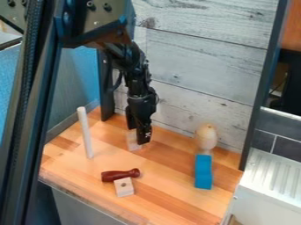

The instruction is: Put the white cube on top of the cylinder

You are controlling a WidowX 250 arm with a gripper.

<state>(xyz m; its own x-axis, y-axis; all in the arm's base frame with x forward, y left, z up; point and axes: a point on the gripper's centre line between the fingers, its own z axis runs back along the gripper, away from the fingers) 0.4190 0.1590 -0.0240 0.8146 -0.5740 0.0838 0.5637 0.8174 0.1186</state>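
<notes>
My end effector hangs low over the back of the bench at twelve o'clock, as the camera sees it, beside a pale, seemingly see-through piece, the likeliest white cube; whether it is clamped on that piece, apart or together, I cannot tell. Another piece, a whitish block with a dark round hole in its top, sits at seven o'clock, against or just beside a glossy, dark-red turned handle. At ten stands the presumed cylinder, a slim, smooth white rod, upright but leaning slightly in view.

I judge the step in hand to be the pick-up, with the stacking undone. If the pale piece is my target, the next move calls for a square grip, then a high lift and a centred, gentle release; the narrow top could tip easily. A matte blue block lies at three, below a rounded, pale wooden piece at two, on warm, striped wood.
</notes>
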